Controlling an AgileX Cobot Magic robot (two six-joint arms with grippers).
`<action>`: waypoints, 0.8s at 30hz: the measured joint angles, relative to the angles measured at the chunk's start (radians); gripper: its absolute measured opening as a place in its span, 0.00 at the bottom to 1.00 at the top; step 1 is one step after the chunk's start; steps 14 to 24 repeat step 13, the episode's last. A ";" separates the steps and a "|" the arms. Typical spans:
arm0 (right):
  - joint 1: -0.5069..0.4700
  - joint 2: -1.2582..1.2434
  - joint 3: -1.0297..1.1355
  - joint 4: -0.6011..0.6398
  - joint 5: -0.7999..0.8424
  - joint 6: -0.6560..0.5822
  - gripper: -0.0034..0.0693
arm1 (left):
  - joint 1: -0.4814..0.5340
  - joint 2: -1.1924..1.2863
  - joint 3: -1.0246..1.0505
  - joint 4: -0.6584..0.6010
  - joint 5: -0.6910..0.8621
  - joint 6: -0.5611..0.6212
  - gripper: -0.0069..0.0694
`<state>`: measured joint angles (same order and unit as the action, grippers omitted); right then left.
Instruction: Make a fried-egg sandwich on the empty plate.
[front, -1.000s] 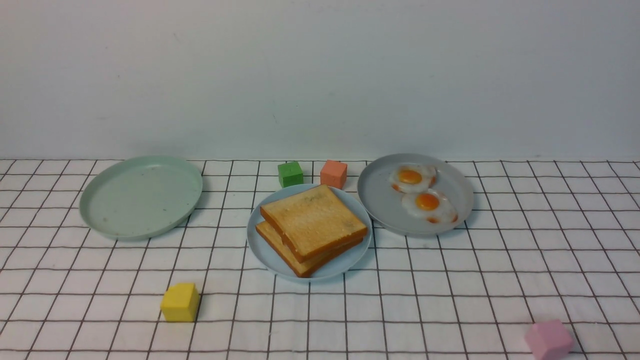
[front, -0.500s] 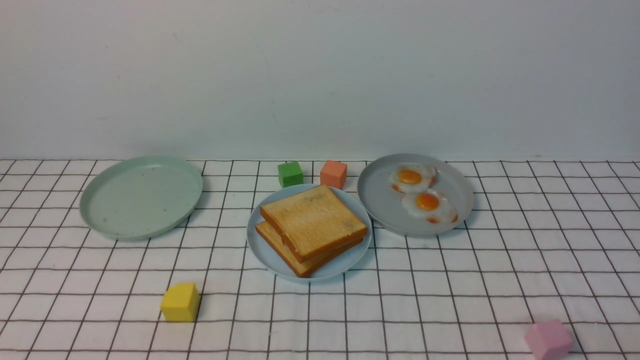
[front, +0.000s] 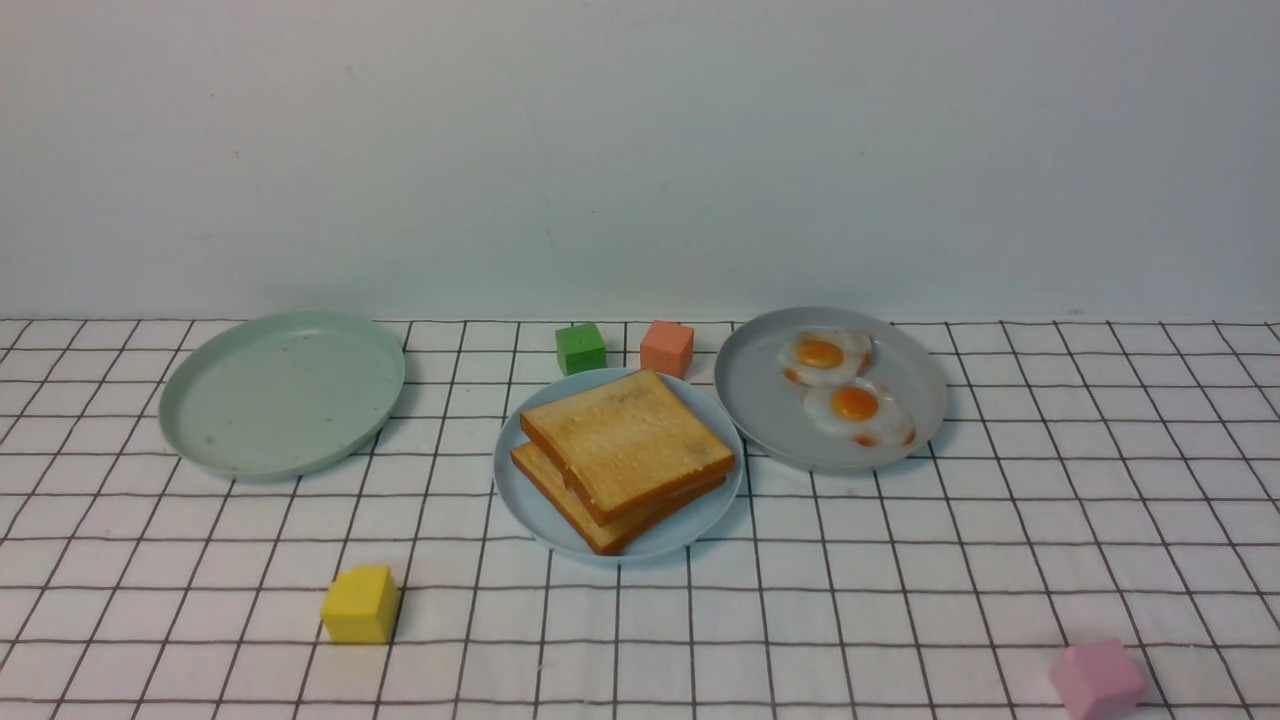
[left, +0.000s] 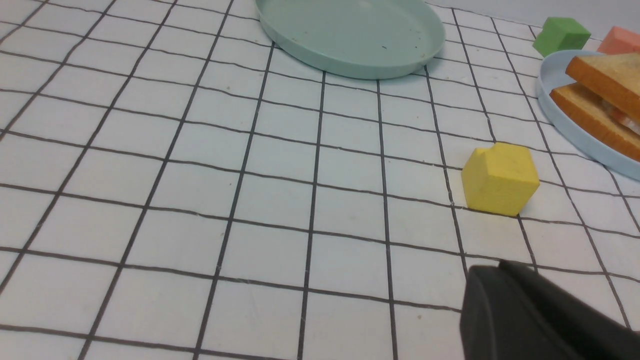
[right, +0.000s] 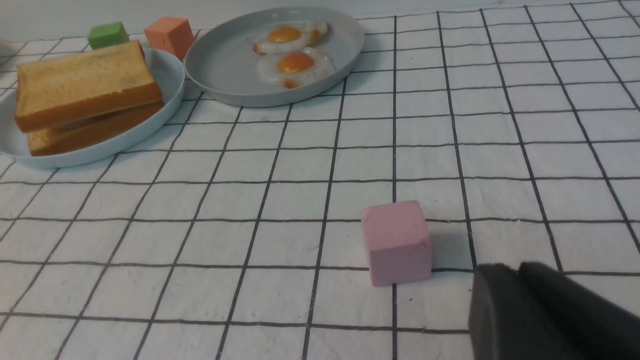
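My left end effector (left: 540, 320) hangs low over the counter (left: 200, 200), only a dark corner of it in the left wrist view; its jaws are closed and hold nothing. The yellow cube (left: 500, 178) sits just beyond it. My right end effector (right: 545, 315) is likewise low over the cloth, empty, and its jaws are nearly shut. The pink cube (right: 397, 242) lies near it. Neither arm shows in the front view.

Taking the blue plate (front: 530, 500) as the landmark: two toast slices (front: 625, 450) are stacked on it, with a bit of white egg (left: 620, 111) peeking between them. Left of it, well apart, lies the green plate (front: 283, 392). Right of it, almost touching, the grey plate (front: 760, 400) carries two fried eggs (front: 845, 385). Just behind it stand the green cube (front: 581, 348) and orange cube (front: 667, 348).
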<state>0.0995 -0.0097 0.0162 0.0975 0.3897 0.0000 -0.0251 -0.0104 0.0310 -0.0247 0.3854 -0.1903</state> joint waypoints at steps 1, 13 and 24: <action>0.000 0.000 0.000 0.000 0.000 0.000 0.15 | 0.000 0.000 0.000 0.000 0.000 0.000 0.10; 0.000 0.000 0.000 0.000 0.000 0.000 0.18 | 0.000 0.000 0.000 0.000 0.000 0.000 0.10; 0.000 0.000 0.000 0.000 0.000 0.000 0.18 | 0.000 0.000 0.000 0.000 0.000 0.000 0.10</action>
